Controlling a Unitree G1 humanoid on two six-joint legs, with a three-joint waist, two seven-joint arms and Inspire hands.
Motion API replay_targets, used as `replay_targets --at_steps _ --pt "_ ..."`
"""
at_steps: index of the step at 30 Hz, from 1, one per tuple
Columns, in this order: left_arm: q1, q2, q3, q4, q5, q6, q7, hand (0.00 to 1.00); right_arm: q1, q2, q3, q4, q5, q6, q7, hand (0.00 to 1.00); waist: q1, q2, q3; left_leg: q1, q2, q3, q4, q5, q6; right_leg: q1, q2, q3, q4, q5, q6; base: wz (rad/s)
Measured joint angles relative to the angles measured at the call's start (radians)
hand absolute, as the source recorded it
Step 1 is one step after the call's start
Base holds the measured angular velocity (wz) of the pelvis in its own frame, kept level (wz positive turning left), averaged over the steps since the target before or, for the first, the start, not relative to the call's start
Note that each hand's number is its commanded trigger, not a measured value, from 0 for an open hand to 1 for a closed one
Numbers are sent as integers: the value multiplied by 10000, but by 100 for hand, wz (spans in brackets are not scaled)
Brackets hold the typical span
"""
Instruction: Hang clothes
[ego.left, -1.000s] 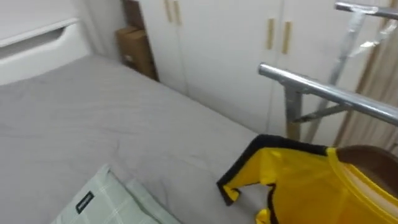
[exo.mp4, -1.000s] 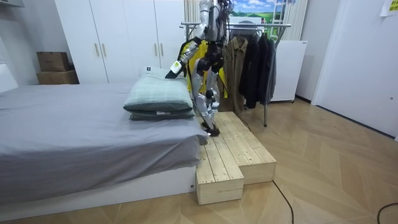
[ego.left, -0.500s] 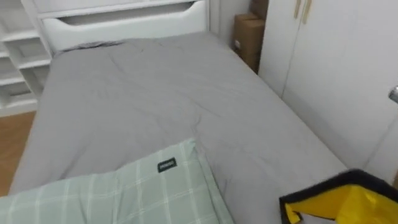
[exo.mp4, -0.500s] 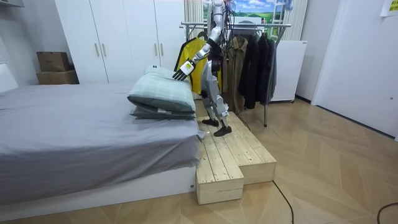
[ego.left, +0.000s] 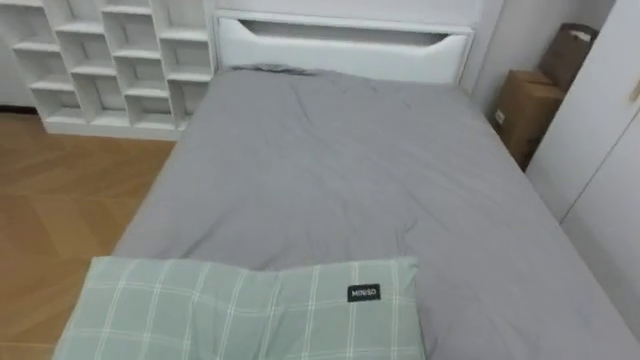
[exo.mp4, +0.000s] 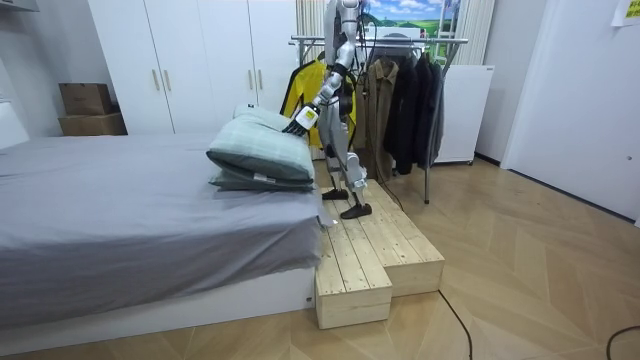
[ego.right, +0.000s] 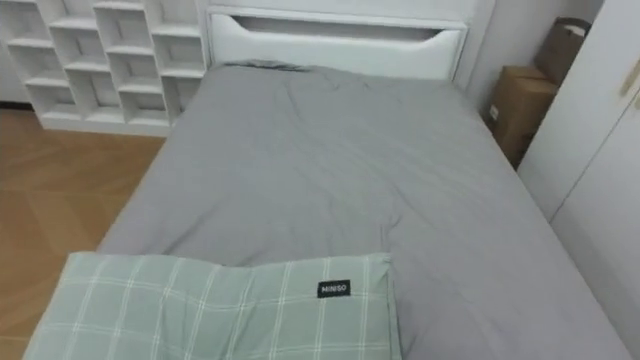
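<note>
A yellow garment with black trim (exo.mp4: 298, 92) hangs at the left end of the metal clothes rack (exo.mp4: 400, 41), beside several dark coats (exo.mp4: 405, 100). I stand on the wooden platform (exo.mp4: 375, 250) at the foot of the bed, turned toward the bed. What I take for my left hand (exo.mp4: 303, 121) is stretched out low in front of the yellow garment, just above the green checked pillow (exo.mp4: 260, 155). Its fingers look straight and hold nothing. My eye views look along the grey bed (ego.left: 340, 170), with the pillow (ego.left: 250, 310) at the bottom edge.
A white headboard (ego.left: 340, 45) closes the bed's far end, with white cube shelves (ego.left: 110, 60) to its left. Cardboard boxes (ego.left: 530, 105) and a white wardrobe (ego.left: 610, 130) line the right. Wooden floor (ego.left: 60, 210) lies left of the bed.
My head view has swung left from the rack to the bed, so the yellow garment left it. In the room view I turned toward the bed and my arm stayed stretched toward the pillow.
</note>
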Motion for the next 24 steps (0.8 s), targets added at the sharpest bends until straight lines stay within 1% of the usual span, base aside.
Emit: replay_targets --at_steps 1,2,3,4,5,6,7,8,9,10,11,13,15,17,19,21,24 --pt "9 -6 -44 142 -95 10 8 0 -19 -20 -8 20 1 -31 -30 0 12 46 21 24 8 161 -66 8 3 52 13 -4 -21 -25 35 33" --pt "38 6 -38 221 -114 18 21 0 -37 -30 -10 22 -5 -63 -31 0 15 57 32 24 -3 183 -89 24 -2 57 53 9 -24 -48 67 31" --pt "132 39 -33 316 -164 22 52 0 -60 -38 -10 43 -3 -106 -32 0 73 39 25 27 -15 172 -125 35 -6 58 69 31 -35 -92 108 16" --pt "311 109 -24 414 -159 76 175 0 -121 -32 -6 94 -3 -104 -32 0 132 65 37 26 -31 163 -125 35 -5 58 61 36 -35 -105 122 9" --pt "504 183 22 578 -156 219 352 0 -153 -6 -4 110 -5 -106 -21 0 136 -5 37 22 -41 76 -122 34 -4 61 57 44 -38 -111 130 0" --pt "593 229 63 687 -141 325 419 0 -154 20 -4 113 -7 -113 -15 0 134 -4 41 15 -45 24 -122 34 -4 64 53 41 -38 -115 135 7" --pt "731 317 180 923 -115 588 556 0 -161 75 -4 131 -7 -118 4 0 130 -27 37 -4 -61 -18 -107 34 -3 75 36 42 -38 -132 153 13" --pt "882 421 241 1142 -75 822 716 0 -209 133 2 236 -6 -145 46 0 114 -149 80 -38 -97 -47 -89 33 -3 80 -2 46 -40 -189 163 15" --pt "979 467 264 1204 -67 942 813 0 -251 154 2 341 -3 -183 72 0 113 -201 105 -58 -110 -82 -86 32 -1 78 -13 35 -41 -208 171 18" --pt "1230 529 297 1290 -49 1090 893 0 -268 170 26 409 10 -197 121 0 106 -265 137 -138 -130 -144 -50 30 3 54 -35 8 -38 -214 179 17" --pt "1382 517 416 1300 -88 1182 947 0 -268 162 86 423 82 -199 119 0 149 -293 135 -259 -150 -217 38 -7 67 -1 -52 7 -33 -214 180 21" --pt "1401 506 548 1286 -69 1187 1094 0 -337 150 93 488 167 -207 119 0 157 -289 133 -368 -185 -360 76 -23 112 -10 -74 42 -2 -212 182 19" --pt "1425 556 537 1292 -45 1300 1217 0 -414 119 209 556 254 -215 118 0 143 -272 127 -342 -187 -384 98 -24 117 35 -77 42 16 -212 182 8" --pt "1463 557 534 1294 -40 1499 1326 0 -415 71 402 742 542 -221 128 0 102 -258 130 -347 -180 -492 181 -22 119 121 -62 46 4 -219 176 11" --pt "1445 556 540 1287 -38 1642 1382 0 -396 64 399 801 801 -209 182 0 98 -243 131 -384 -181 -507 216 -21 117 129 -55 96 -16 -262 139 4" --pt "1411 556 540 1277 -37 1780 1437 0 -392 53 404 841 1023 -208 261 0 84 -245 129 -397 -203 -501 230 -20 116 132 -58 176 -34 -413 136 0" --pt "1334 512 514 1257 -34 1924 1503 0 -362 2 475 931 1376 -221 380 0 74 -175 114 -386 -198 -504 238 -17 111 142 -48 184 -34 -423 130 0"
